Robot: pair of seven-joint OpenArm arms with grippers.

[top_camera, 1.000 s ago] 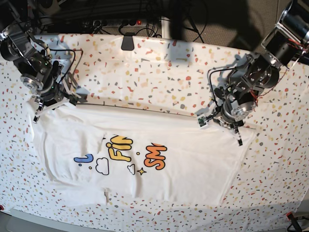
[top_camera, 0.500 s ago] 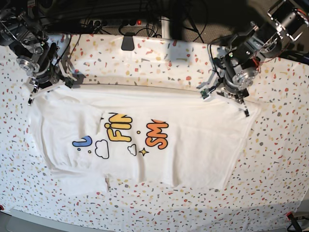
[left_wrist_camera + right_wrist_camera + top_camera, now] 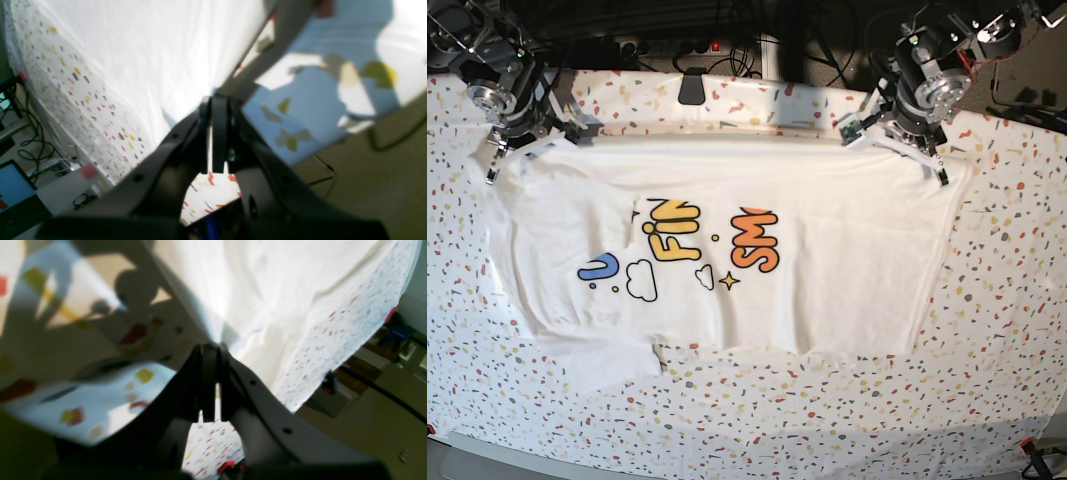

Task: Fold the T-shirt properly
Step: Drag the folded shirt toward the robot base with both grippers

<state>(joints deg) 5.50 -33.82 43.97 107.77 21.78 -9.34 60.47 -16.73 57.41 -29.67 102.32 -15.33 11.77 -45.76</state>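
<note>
The white T-shirt (image 3: 827, 250) lies spread on the speckled table, its colourful print (image 3: 677, 245) only partly showing. Its far edge is pulled taut between both grippers near the table's back. My left gripper (image 3: 897, 140), on the right of the base view, is shut on the far right edge. In the left wrist view, its closed jaws (image 3: 213, 100) pinch the white cloth (image 3: 133, 50). My right gripper (image 3: 527, 142), on the left, is shut on the far left edge. The right wrist view shows its jaws (image 3: 208, 346) closed on the cloth (image 3: 267, 290).
The table is covered in white terrazzo-patterned cloth (image 3: 757, 120). A black clip-like object (image 3: 691, 87) sits at the far edge in the middle. Cables and a power strip (image 3: 667, 48) lie behind the table. A small red piece (image 3: 1027, 445) is at the front right corner.
Both grippers have moved toward the table's far edge, still holding the shirt's edge. The whole shirt has slid away from the front and is stretched flatter.
</note>
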